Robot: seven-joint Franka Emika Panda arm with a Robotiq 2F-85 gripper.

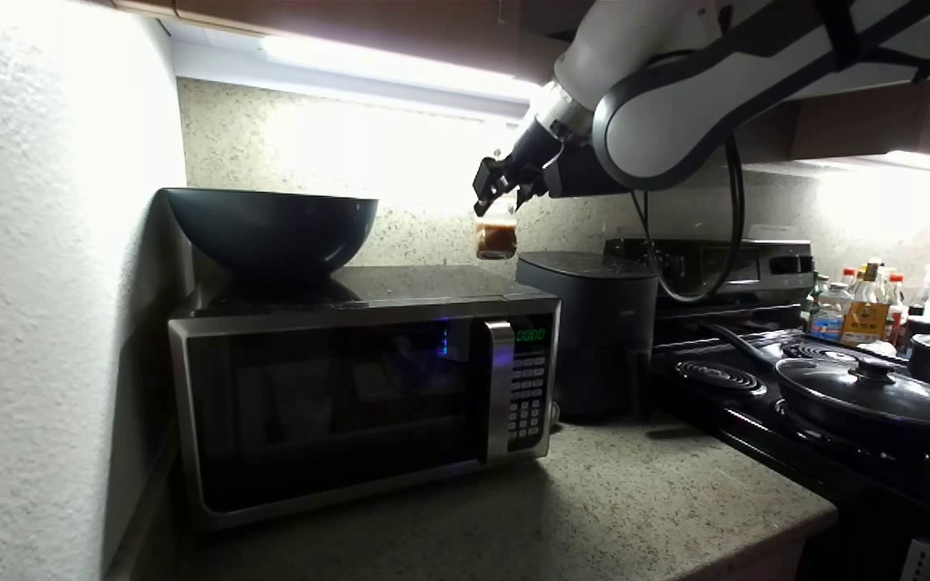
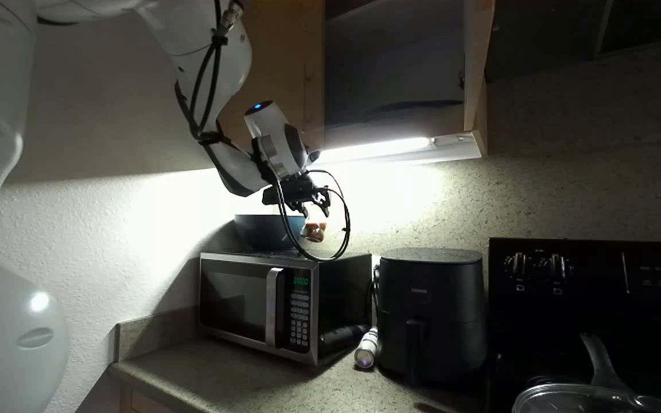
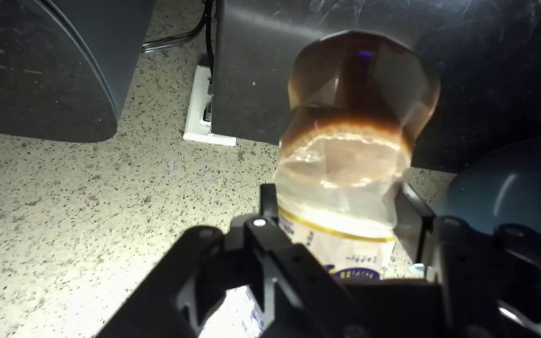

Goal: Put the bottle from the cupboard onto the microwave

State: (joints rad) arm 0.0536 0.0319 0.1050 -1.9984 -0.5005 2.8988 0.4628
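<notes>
The small bottle (image 1: 496, 240) has amber-brown contents in its lower part and a clear upper part. It also shows in an exterior view (image 2: 315, 231) and, large, in the wrist view (image 3: 352, 136), with a pale label with a yellow band. My gripper (image 1: 500, 203) is shut around its upper part, one finger on each side; the fingers show in the wrist view (image 3: 336, 199). The bottle hangs base down, a little above the microwave (image 1: 352, 403), with a visible gap. The microwave's dark top (image 3: 256, 70) lies behind the bottle. The cupboard (image 2: 276, 74) is above, one compartment open.
A large dark blue bowl (image 1: 271, 230) stands on the microwave's left part, near my gripper in the wrist view (image 3: 519, 197). A black air fryer (image 2: 431, 310) stands right of the microwave. The lit cupboard underside (image 1: 400, 68) is close above the arm. A stove (image 2: 571, 287) lies farther right.
</notes>
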